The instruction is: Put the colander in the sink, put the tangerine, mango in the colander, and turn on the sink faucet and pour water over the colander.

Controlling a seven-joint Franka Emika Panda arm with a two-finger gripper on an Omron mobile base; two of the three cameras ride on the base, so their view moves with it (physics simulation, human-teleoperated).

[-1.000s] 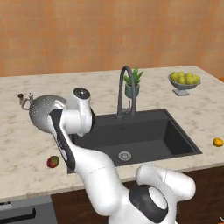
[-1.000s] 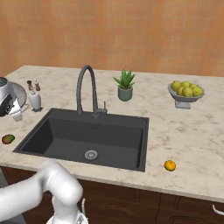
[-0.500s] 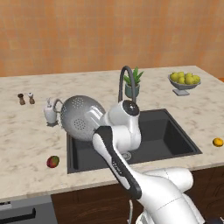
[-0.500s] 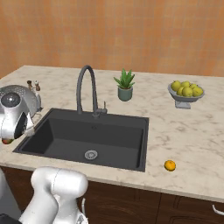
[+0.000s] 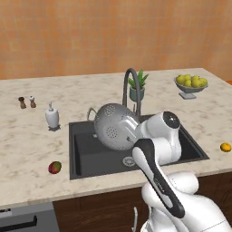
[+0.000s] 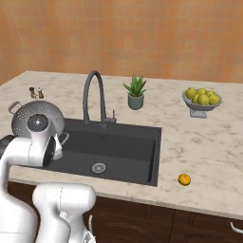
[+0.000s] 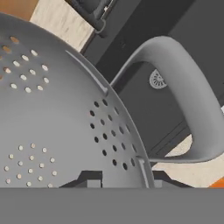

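The colander [image 5: 114, 126], a light-grey holed metal bowl, hangs tilted above the left part of the dark sink [image 5: 186, 146]. My gripper [image 5: 137, 131] is shut on its rim beside a loop handle [image 7: 192, 109]. In the hand view the colander wall [image 7: 52, 113] is close up, my gripper [image 7: 120, 181] clamps its edge, and the silver drain [image 7: 157, 79] lies below. The mango [image 5: 54, 167] rests on the counter left of the sink's front corner. The tangerine [image 5: 225, 147] sits on the counter right of the sink. The gooseneck sink faucet [image 5: 130, 86] stands behind the basin.
A potted plant [image 5: 137, 86] stands behind the faucet. At the back right a footed dish of yellow-green fruits [image 5: 191, 84] sits on the counter. A soap dispenser [image 5: 52, 117] and two small shakers [image 5: 27, 102] stand left of the sink.
The arm has swung to the right with the colander, carrying it from above the left counter to over the sink. The fruits have not moved.
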